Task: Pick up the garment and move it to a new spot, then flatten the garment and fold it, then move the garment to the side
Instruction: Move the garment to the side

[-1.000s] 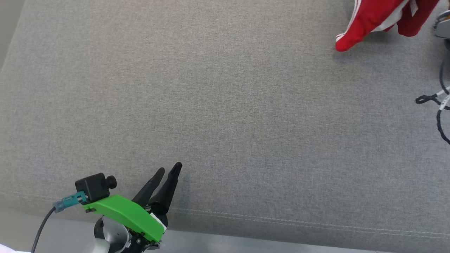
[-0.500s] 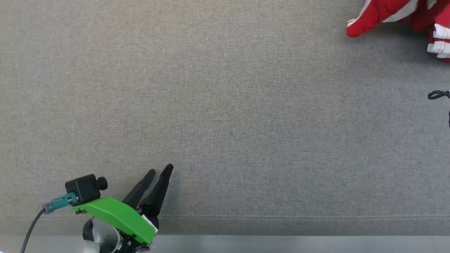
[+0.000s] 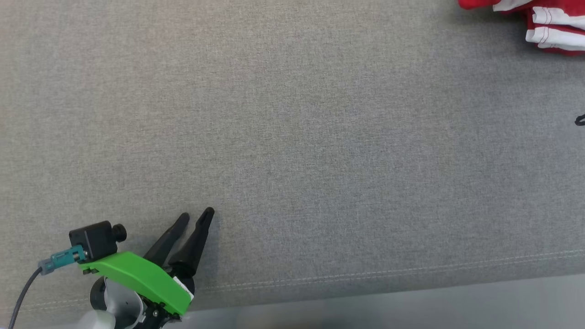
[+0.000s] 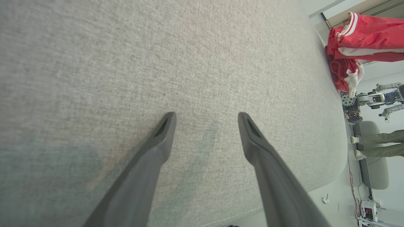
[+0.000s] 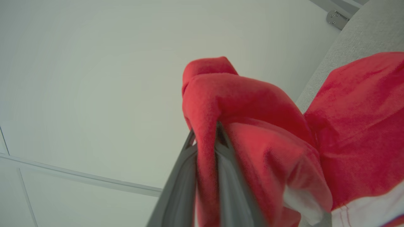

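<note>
**Fingers (image 5: 181, 186) clamped on the red garment (image 5: 252, 101): the carry is in hand**

Both dark fingers of the right gripper (image 5: 205, 135) are squeezed together on a thick fold of the red garment. The cloth bulges up between and over their tips, with a pale wall (image 5: 94, 78) behind, and white-striped parts hang lower right. In the head view the garment (image 3: 555, 29) is at the far right corner of the grey cushion (image 3: 292, 137). Whether its lower folds touch the fabric or hang clear, I cannot tell. The left wrist view has the garment (image 4: 369, 34) bunched at that same far end.

The left gripper (image 3: 195, 214) hovers by the near left edge, close to the stitched seam. Its 2 fingers (image 4: 157, 148) are spread wide with nothing between them, well apart from the garment.

This looks like step 3 of 3: the garment is folded and is being moved to the side. The broad middle of the cushion lies bare but the far right side seems the place for it.

The next move calls for setting the bundle down at that far right side. The right gripper can then let go. The free left gripper can stay clear. 1 pinch on so thick a fold may slip on the way.
</note>
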`<state>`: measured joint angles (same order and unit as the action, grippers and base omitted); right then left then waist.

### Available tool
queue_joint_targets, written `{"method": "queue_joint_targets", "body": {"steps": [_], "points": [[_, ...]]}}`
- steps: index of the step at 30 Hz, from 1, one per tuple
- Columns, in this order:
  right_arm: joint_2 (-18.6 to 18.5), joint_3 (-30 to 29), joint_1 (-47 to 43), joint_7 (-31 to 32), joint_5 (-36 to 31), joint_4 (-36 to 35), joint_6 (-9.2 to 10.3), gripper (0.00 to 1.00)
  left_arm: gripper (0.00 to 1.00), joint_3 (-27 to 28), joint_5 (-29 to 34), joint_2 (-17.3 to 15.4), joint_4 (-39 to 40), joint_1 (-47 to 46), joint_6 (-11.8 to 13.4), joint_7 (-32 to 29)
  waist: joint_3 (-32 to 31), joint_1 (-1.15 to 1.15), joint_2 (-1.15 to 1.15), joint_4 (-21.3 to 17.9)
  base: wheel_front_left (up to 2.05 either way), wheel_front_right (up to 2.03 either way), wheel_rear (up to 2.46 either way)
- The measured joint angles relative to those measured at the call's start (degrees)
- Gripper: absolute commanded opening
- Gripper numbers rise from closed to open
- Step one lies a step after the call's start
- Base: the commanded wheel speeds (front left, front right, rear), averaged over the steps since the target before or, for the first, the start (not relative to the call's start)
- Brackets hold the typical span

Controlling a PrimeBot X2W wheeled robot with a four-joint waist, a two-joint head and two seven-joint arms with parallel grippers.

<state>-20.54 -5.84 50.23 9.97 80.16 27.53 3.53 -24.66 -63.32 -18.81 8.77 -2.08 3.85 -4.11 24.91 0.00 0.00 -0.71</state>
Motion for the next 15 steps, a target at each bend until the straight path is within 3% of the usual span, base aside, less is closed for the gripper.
{"method": "queue_joint_targets", "body": {"steps": [15], "points": [[1.3,-1.4,-0.5,-8.5,-2.8,1.4,0.01,0.00,1.00,2.2,0.6,-2.4,5.8,0.2,0.3,-0.4,6.5,0.00,0.00,-3.5,0.00,0.00,0.00]]}}
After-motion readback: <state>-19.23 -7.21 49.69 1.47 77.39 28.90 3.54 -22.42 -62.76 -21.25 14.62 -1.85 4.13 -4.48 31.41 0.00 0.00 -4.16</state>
